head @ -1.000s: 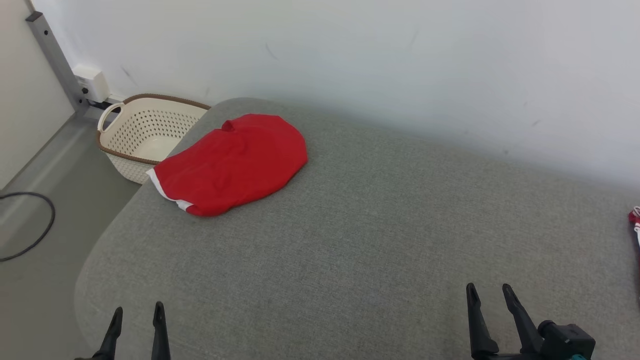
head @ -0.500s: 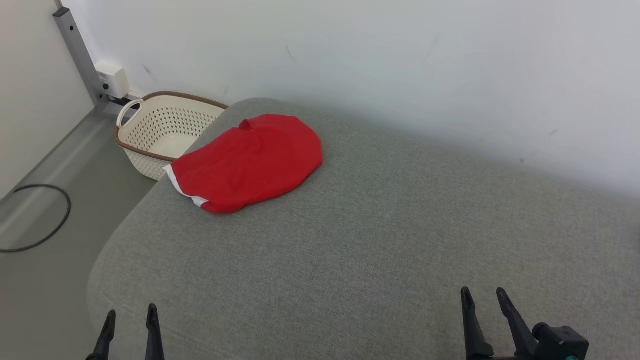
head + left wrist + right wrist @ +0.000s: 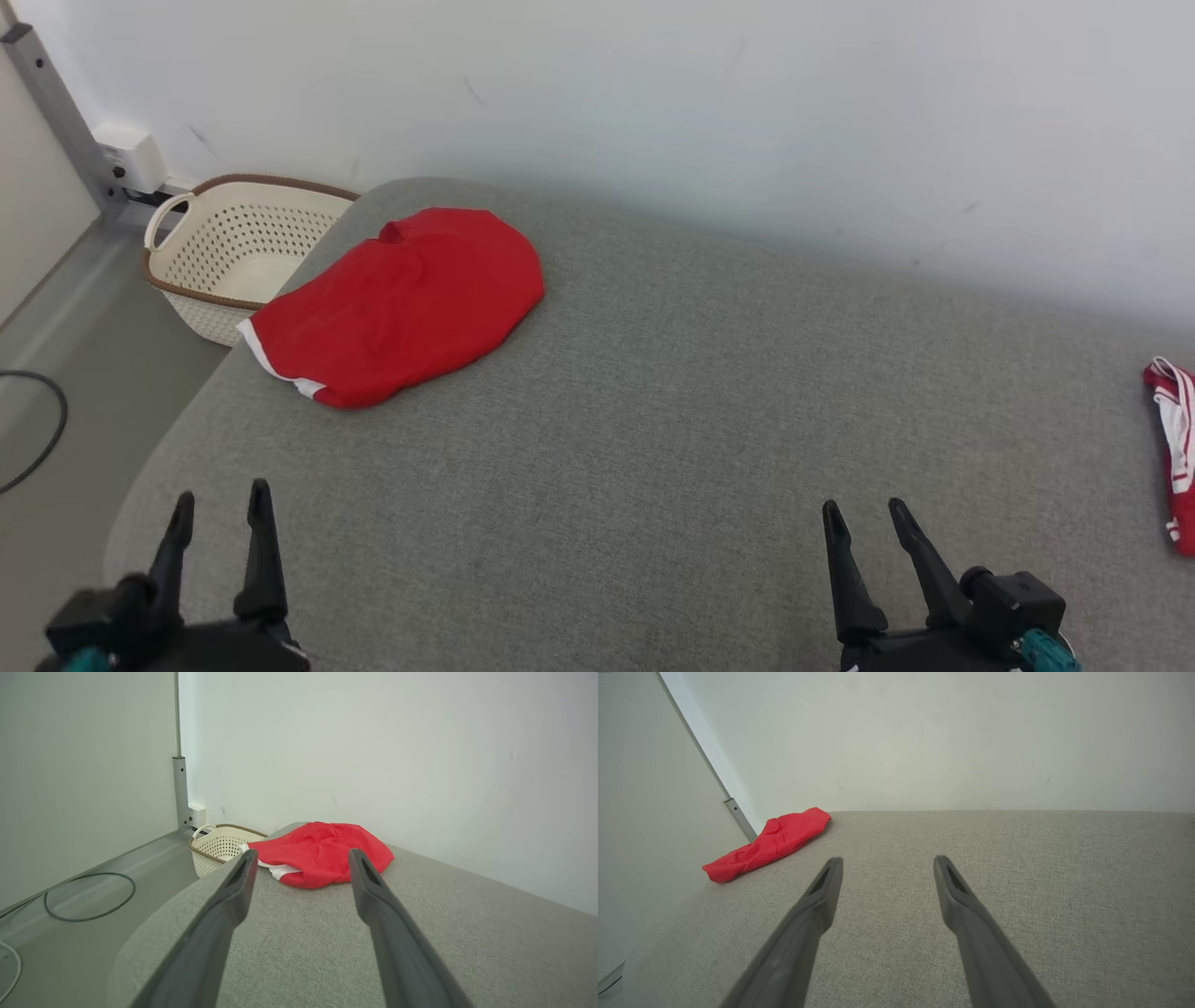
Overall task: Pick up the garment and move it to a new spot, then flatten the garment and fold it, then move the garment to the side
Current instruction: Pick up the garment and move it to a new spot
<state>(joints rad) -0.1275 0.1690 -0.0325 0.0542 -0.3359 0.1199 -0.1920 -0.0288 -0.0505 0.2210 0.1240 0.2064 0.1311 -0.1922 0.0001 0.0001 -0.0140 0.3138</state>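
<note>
- Both arms sat at the near edge of the grey cushion (image 3: 653,448), fingers pointing away toward the wall.
- Left gripper (image 3: 221,493): jaws spread wide, nothing between them, not touching any cloth.
- Right gripper (image 3: 864,507): jaws likewise spread wide and empty, over bare cushion.
- Red garment (image 3: 401,303) lay on the far left corner of the cushion, well apart from both grippers. It formed a compact, rounded, fairly flat shape. Its white-trimmed edge reached the cushion's left side, just beside the basket (image 3: 196,294) on the floor.
- Long axis of the garment ran on a diagonal, from the white trim at near left to the rounded end at far right.
- Key relation: in the left wrist view the garment sat straight ahead, framed between the two fingers. In the right wrist view it lay off to the far left.
- Judgement: the left arm was the nearer and better lined up. A forward reach would meet the trimmed near end first.
- A striped red-and-white cloth (image 3: 1174,448) lay at the right edge of the cushion, nearer the right arm. Could not tell whether it belonged to the task.
</note>
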